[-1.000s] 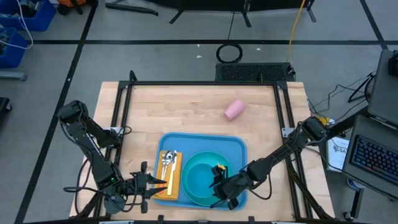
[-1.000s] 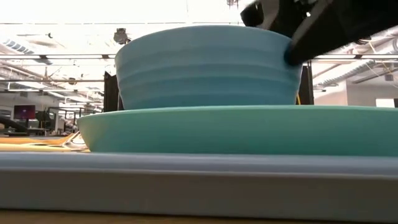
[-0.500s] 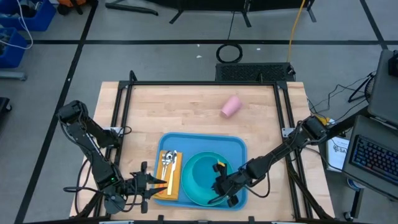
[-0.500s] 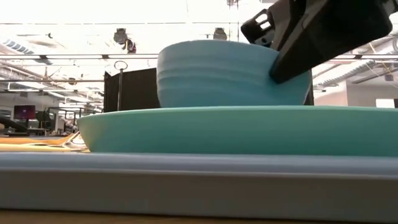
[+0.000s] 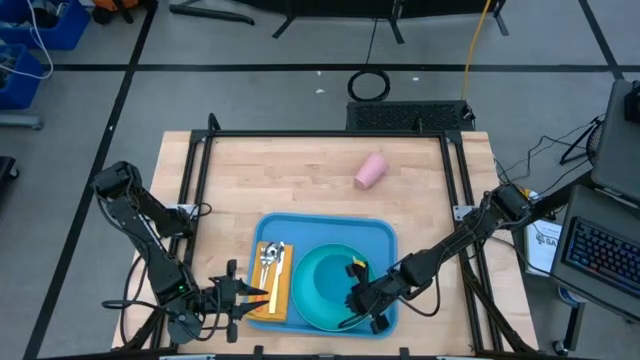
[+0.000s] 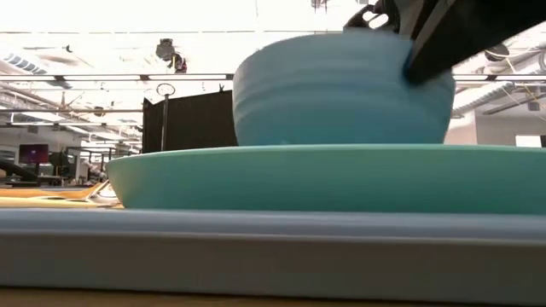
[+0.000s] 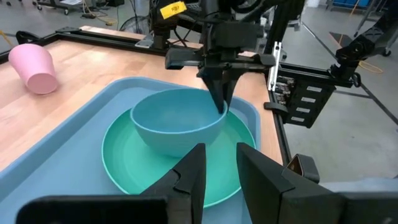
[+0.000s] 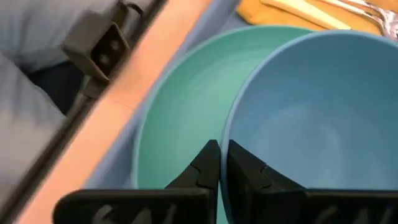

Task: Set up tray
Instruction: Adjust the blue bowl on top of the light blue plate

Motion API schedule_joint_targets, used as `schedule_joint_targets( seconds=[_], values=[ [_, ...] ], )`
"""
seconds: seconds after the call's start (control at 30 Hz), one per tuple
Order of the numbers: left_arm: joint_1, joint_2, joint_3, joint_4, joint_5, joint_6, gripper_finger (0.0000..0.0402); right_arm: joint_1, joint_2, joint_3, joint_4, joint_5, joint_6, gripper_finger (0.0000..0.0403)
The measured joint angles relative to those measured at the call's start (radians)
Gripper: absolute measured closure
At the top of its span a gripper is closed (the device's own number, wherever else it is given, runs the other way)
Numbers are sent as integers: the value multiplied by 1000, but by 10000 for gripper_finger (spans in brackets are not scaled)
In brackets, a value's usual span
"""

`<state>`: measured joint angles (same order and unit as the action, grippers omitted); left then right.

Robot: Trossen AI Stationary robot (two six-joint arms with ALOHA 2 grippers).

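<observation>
At the tray's left end, the left gripper (image 5: 250, 297) is held with fingers slightly parted, empty, beside the yellow-orange napkin (image 5: 275, 287) bearing the cutlery (image 5: 270, 253). The light-blue tray (image 5: 380, 235) is seen at the table's near edge, carrying the turquoise plate (image 7: 118, 165). The light-blue bowl (image 7: 177, 121) has been shifted across the plate since a second ago, and the right gripper (image 7: 221, 106) has been closed, its fingers now pinched on the bowl's rim. Centring the bowl is judged underway. A pink cup (image 5: 372, 171) lies apart on the table.

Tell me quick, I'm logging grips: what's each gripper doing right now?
Left gripper: open, empty, beside the tray.
Right gripper: shut on the bowl rim, over the plate.
</observation>
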<state>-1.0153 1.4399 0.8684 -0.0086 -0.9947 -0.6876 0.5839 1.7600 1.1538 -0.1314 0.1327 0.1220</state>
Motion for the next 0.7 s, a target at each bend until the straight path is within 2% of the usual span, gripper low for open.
schedule_joint_targets(
  seconds=[0.2, 0.53, 0.7],
  values=[
    [0, 0, 0, -4, 1, -2, 309, 1, -28, 0, -10, -29, 36, 389],
    [0, 0, 0, -4, 2, -5, 309, 7, -6, 0, -15, -107, 76, 386],
    [0, 0, 0, -9, 2, -7, 309, 14, -6, 0, -1, -108, 81, 357]
  ],
)
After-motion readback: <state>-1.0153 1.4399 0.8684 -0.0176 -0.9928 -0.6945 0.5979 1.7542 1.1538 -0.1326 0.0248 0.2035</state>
